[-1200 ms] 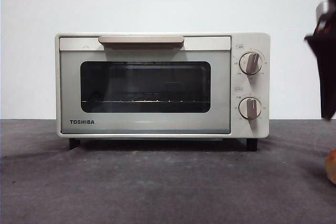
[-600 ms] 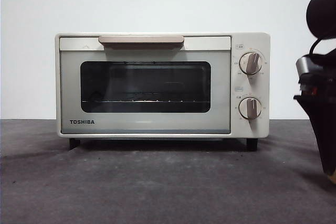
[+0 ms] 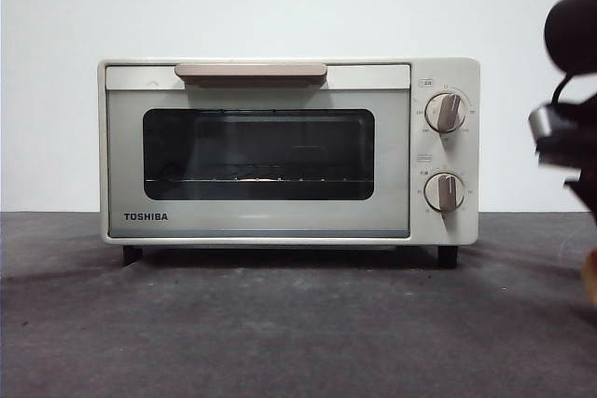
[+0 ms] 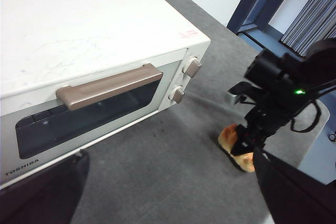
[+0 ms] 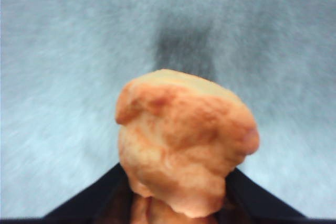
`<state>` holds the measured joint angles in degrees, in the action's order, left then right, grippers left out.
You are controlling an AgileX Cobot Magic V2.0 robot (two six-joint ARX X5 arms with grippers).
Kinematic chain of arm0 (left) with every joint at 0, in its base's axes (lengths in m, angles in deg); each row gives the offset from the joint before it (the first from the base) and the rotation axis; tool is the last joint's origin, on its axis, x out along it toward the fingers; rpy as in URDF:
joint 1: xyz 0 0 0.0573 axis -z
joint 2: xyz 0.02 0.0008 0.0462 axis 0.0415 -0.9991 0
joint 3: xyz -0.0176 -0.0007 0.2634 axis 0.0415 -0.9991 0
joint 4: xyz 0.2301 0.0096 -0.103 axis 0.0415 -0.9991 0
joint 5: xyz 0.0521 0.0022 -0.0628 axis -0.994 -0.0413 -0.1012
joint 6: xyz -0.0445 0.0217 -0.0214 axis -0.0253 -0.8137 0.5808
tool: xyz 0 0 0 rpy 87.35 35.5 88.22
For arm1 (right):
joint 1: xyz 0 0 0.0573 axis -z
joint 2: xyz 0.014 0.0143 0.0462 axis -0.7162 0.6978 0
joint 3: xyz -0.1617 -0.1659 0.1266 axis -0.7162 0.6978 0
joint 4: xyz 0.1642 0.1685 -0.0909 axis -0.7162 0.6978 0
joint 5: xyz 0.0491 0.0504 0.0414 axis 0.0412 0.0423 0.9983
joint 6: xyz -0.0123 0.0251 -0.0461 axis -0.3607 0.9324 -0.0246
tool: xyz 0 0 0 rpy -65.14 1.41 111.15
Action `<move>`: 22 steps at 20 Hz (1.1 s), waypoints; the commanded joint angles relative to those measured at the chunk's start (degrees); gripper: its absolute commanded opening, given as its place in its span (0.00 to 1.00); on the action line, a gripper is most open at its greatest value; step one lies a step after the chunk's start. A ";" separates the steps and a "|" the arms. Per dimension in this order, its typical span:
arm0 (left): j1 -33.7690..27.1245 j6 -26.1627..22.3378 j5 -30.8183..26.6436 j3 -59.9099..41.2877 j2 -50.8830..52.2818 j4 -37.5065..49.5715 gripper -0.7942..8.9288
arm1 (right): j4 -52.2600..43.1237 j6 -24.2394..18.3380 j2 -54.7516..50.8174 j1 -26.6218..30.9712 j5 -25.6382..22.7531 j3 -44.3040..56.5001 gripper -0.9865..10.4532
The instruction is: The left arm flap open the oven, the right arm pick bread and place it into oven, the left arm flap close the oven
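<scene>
Right gripper (image 4: 247, 148): lowered since half a second ago, jaws clamped on the bun (image 5: 184, 145), just above the grey table (image 3: 280, 323), right of the oven (image 3: 280, 151). Oven door shut, handle (image 4: 107, 85) untouched. Left gripper (image 4: 168, 192): spread open, hovering before the oven.

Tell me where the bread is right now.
The bread is on the grey table beyond the oven's knob end, with the right gripper down around it.
</scene>
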<state>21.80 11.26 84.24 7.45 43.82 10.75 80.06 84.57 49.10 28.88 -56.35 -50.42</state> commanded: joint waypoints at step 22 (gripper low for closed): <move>6.62 -11.82 -7.96 22.16 -33.86 -5.40 0.10 | 5.40 2.40 -51.30 -0.26 15.61 -5.22 0.22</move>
<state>27.92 2.43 76.57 28.04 11.56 4.89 86.14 86.21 -2.28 28.88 -41.00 -54.77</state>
